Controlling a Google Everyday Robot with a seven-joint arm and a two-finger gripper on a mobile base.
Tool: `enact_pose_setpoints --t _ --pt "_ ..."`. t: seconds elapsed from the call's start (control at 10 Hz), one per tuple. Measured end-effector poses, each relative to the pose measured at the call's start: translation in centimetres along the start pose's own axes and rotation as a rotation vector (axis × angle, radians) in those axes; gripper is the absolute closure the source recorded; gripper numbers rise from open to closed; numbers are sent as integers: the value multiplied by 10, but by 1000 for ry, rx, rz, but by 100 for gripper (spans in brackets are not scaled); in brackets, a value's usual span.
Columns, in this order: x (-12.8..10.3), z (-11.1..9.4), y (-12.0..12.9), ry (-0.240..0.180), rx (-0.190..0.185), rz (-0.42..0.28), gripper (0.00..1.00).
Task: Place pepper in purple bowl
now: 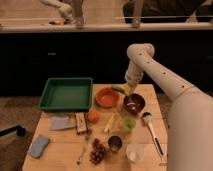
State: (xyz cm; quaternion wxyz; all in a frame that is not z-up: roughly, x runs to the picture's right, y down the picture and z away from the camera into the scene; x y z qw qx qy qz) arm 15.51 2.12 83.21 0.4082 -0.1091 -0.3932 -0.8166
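Observation:
My gripper (pixel 126 90) hangs at the end of the white arm that reaches in from the right, just above the far-left rim of the purple bowl (pixel 134 104). It is shut on the pepper (pixel 118 89), a slim green pod that sticks out to the left from the fingertips, over the gap between the orange bowl and the purple bowl. The purple bowl is small, dark and round with a paler inside, and it stands on the wooden table right of the orange bowl.
An orange bowl (pixel 106 97) and a green tray (pixel 66 93) lie to the left. In front are a light green cup (pixel 129 123), a yellow fruit (pixel 111 122), an orange fruit (pixel 93 116), a brush (pixel 152 131), grapes (pixel 98 151), a metal cup (pixel 115 143) and a blue sponge (pixel 39 146).

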Motion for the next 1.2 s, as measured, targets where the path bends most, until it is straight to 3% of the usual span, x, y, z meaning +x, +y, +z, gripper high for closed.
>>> enact_pose_setpoints --t 0.2,0.7,1.2 --pt "-5 7 22 -17 24 45 100" --pt "-32 44 32 -199 55 73 100" --pt "-54 29 37 -216 33 94 100"
